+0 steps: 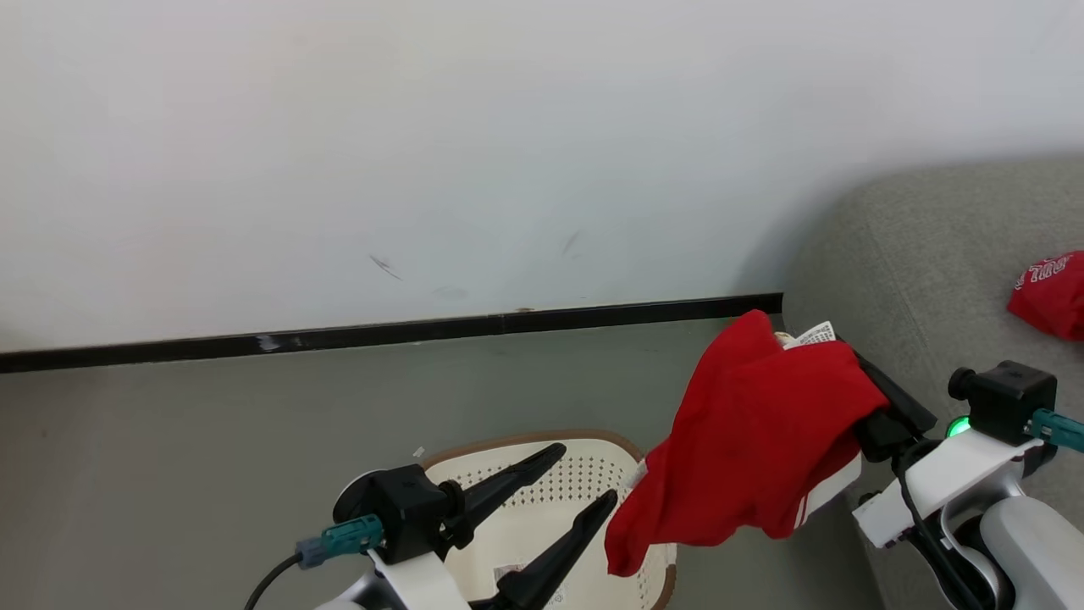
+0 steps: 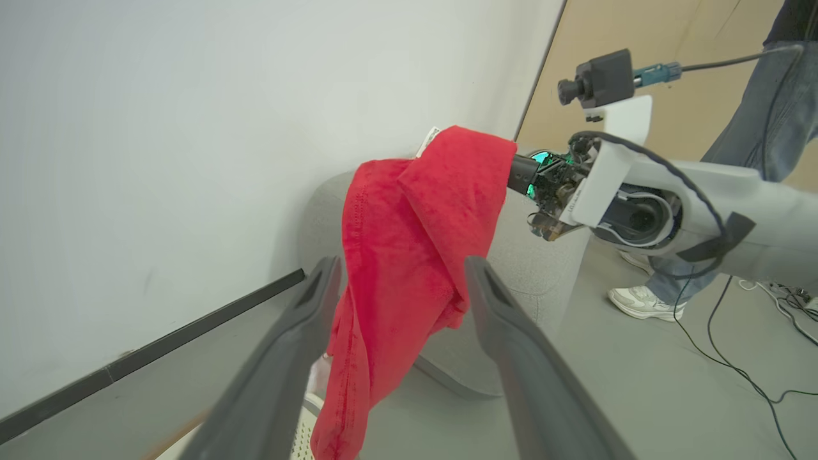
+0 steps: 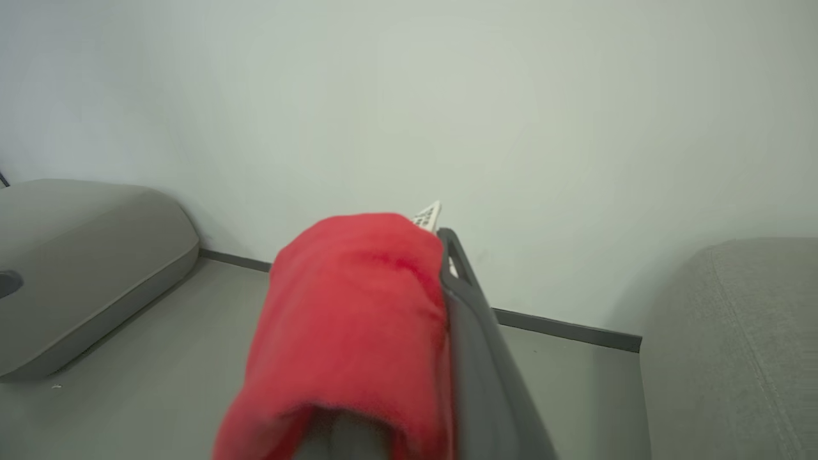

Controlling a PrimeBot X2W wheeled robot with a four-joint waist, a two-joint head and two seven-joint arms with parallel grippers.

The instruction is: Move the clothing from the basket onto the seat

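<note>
Head view first: the right pincer [image 3: 441, 237] is clamped nearly closed on a red garment [image 1: 762, 432]. The cloth is draped right over the fingers, so only one dark finger [image 1: 885, 390] peeks out along its upper right edge. A small white tag [image 1: 815, 332] sticks up at the top of the bundle. That arm comes in from the lower right, with the pale forearm low and the wrist tilted so the fingers point up and left toward the wall [image 1: 508, 152]. The garment hangs off it in the air, white stripes near its lower right corner. Its bottom hem dangles over the right edge of the basket [image 1: 508, 442].

The left pincer [image 1: 584, 473] is wide open and holding nothing. Its two long fingers are spread apart and slant up and to the right over the basket's inside. Its arm enters from the bottom left.

Going outward, the basket sits on the grey floor [image 1: 212, 440] with a paper label [image 1: 508, 580] on its bottom. The seat [image 1: 915, 254] is off to the right, against the wall. A second red garment [image 1: 1050, 296] with white lettering already lies on it. In the left wrist view, a person's jeans and white sneakers [image 2: 645, 301] show behind the right arm, with cables [image 2: 735, 358] on the floor.
</note>
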